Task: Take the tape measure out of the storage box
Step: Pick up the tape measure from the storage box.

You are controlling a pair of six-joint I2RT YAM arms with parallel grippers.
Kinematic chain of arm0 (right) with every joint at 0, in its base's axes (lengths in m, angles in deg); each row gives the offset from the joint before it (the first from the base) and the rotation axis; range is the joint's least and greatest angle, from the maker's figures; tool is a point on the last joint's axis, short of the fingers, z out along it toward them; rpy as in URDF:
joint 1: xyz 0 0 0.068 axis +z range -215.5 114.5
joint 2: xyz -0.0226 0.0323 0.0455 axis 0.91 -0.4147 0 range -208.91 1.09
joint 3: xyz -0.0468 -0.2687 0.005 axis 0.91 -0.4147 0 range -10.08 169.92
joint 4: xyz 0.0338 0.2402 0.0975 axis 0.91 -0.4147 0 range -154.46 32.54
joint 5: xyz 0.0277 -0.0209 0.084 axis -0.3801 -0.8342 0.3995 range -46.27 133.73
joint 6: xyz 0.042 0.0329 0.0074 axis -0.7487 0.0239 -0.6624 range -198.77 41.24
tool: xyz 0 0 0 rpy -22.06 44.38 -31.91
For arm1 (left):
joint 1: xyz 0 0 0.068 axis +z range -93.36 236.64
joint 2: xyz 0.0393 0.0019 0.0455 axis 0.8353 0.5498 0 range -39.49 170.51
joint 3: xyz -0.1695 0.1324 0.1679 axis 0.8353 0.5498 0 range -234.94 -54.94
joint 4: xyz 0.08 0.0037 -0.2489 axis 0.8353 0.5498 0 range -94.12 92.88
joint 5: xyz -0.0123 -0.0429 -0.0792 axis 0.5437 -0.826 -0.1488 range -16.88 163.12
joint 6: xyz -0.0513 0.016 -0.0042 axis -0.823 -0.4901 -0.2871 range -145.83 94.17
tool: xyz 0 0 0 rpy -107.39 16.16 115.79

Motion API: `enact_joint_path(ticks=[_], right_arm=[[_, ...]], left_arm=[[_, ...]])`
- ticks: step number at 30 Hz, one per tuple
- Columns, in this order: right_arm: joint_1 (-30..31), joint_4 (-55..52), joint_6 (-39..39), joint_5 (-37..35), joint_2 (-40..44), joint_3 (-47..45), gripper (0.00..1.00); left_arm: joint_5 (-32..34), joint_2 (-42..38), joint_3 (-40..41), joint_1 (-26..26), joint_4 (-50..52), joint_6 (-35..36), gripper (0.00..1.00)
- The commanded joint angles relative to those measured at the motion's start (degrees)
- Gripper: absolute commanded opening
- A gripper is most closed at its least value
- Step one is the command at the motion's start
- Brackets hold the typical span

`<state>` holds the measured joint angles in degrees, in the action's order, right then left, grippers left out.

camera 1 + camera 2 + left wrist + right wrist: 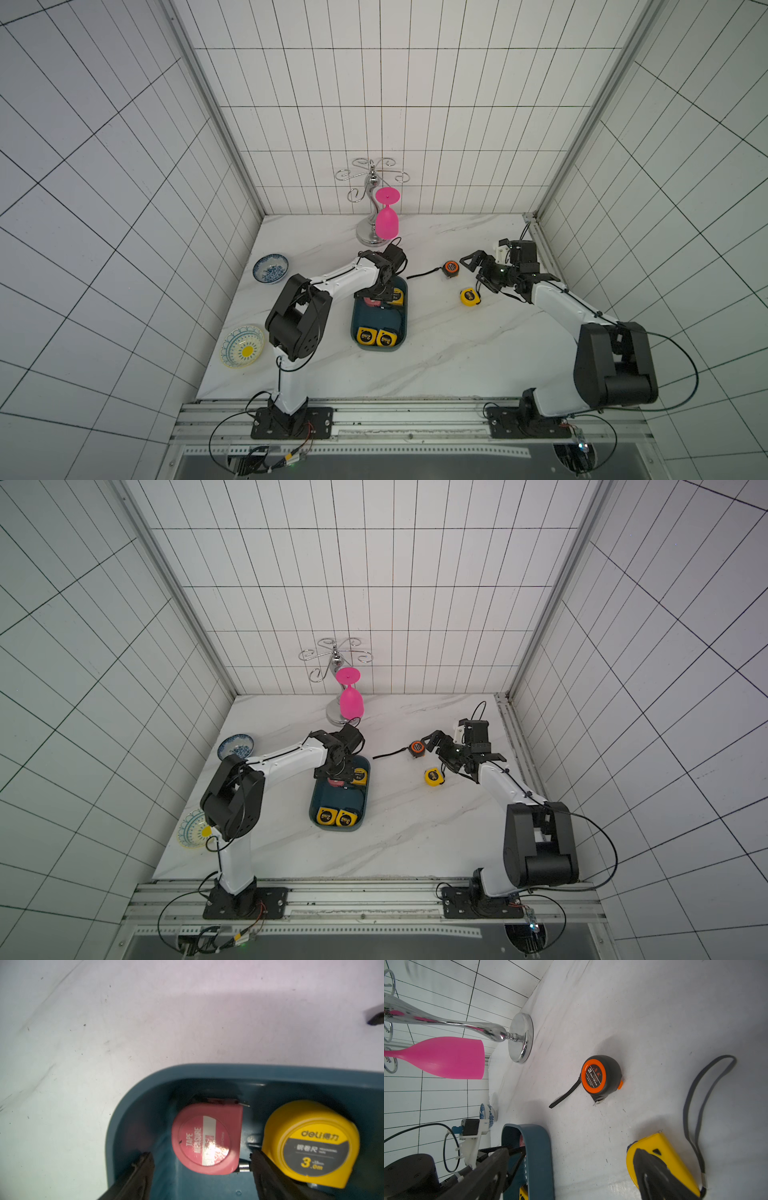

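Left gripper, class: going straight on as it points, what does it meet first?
Probably the left gripper meets the round pink tape measure between its jaws, in the teal plastic storage box.

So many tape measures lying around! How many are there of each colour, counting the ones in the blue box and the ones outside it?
Yellow tape measures: 4
Pink tape measure: 1
Black-and-orange tape measure: 1
Total: 6

Teal storage box (228, 1071); pink tape measure (205, 1140), yellow tape measure (311, 1145)
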<state>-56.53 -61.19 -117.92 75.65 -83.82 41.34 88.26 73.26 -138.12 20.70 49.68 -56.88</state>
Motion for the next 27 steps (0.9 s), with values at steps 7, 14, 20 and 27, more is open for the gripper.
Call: enact_joint_path(ticks=[7,14,20,27], right_arm=[[-0.4,0.3,1.0,0.1,-0.9,-0.3,0.96],[-0.4,0.3,1.0,0.0,-1.4,-0.2,0.95],[-0.3,0.5,0.9,0.5,-2.0,0.4,0.95],[-0.3,0.3,1.0,0.9,-2.6,0.8,0.95]], left_arm=[[0.0,3.2,-2.0,0.6,-2.0,-0.8,0.70],[-2.3,2.0,-0.9,0.5,-3.4,-0.8,0.65],[-1.0,2.0,-0.4,1.4,-2.4,-1.0,0.69],[-3.4,2.5,0.1,2.9,-3.5,-1.0,0.68]])
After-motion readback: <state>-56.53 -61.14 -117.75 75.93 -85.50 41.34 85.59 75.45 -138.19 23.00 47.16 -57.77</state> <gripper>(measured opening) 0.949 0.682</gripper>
